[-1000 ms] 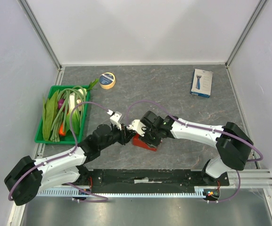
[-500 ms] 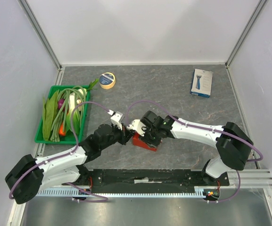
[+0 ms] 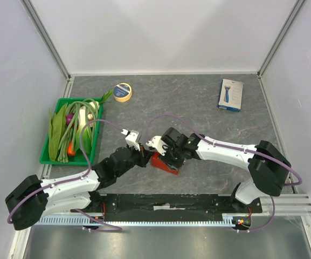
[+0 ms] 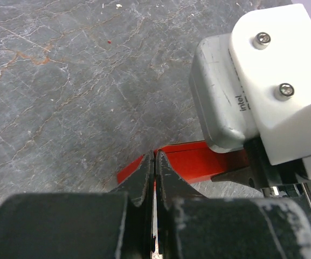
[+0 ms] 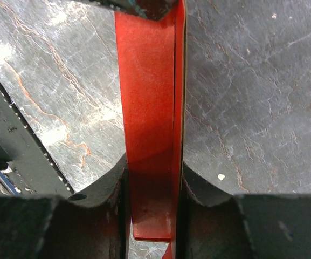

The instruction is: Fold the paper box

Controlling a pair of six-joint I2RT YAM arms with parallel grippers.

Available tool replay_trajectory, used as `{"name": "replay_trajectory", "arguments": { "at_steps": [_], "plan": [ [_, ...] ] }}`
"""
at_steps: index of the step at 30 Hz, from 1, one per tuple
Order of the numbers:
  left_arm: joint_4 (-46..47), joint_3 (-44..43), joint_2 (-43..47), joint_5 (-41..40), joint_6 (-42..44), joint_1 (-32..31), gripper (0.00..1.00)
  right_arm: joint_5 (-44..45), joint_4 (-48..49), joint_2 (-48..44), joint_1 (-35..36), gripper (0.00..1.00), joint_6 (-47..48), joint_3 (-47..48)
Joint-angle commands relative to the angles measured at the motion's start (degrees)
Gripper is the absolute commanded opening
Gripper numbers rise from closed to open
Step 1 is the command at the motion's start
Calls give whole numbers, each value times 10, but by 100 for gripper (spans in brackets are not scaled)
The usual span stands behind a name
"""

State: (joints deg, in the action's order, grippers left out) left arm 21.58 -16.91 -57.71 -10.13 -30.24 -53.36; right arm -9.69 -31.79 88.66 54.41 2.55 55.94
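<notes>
The red paper box [image 3: 163,164] lies folded up on the grey table just in front of the arm bases. My right gripper [image 3: 167,155] is shut on it; in the right wrist view the red strip [image 5: 147,108] stands on edge between my fingers, with the gripper [image 5: 153,162] clamped round it. My left gripper [image 3: 147,158] meets the box from the left. In the left wrist view its jaws are closed at the gripper tip [image 4: 154,157], pinching the red edge [image 4: 198,162]. The right wrist's camera housing [image 4: 263,86] fills the right of that view.
A green tray [image 3: 46,156] of vegetables stands at the left. A yellow tape roll [image 3: 123,92] lies at the back left. A white-and-blue retail box [image 3: 230,95] lies at the back right. The black base plate [image 3: 160,204] runs along the near edge.
The left arm has shifted slightly, its wrist turning a little. The right gripper and the red box have stayed in place.
</notes>
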Motion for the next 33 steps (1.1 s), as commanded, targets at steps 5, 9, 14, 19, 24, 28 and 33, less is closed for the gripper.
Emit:
{"name": "replay_trajectory", "arguments": {
  "at_steps": [5, 9, 14, 19, 24, 28, 33],
  "plan": [
    [10, 50, 14, -31, 4, -15, 2, 1, 61, -19, 2, 34, -14, 0],
    [18, 51, 1, -37, 0, -21, 2, 25, 70, -27, 1, 44, -44, -1],
    [6, 59, 22, -51, -2, -23, 2, 48, 64, -75, 0, 64, -99, -9],
    [-1, 69, 45, -60, -2, -24, 2, 68, 30, -136, -10, 78, -162, -15],
    [-1, 59, 38, -51, -7, -25, 2, 55, 46, -131, -10, 79, -147, -34],
    [-20, 31, 27, -40, -11, -26, 2, 16, 93, -138, -10, 79, -109, -65],
    [-58, -2, 27, -22, -3, -26, 2, -20, 138, -133, -10, 73, -102, -95]
  ]
}}
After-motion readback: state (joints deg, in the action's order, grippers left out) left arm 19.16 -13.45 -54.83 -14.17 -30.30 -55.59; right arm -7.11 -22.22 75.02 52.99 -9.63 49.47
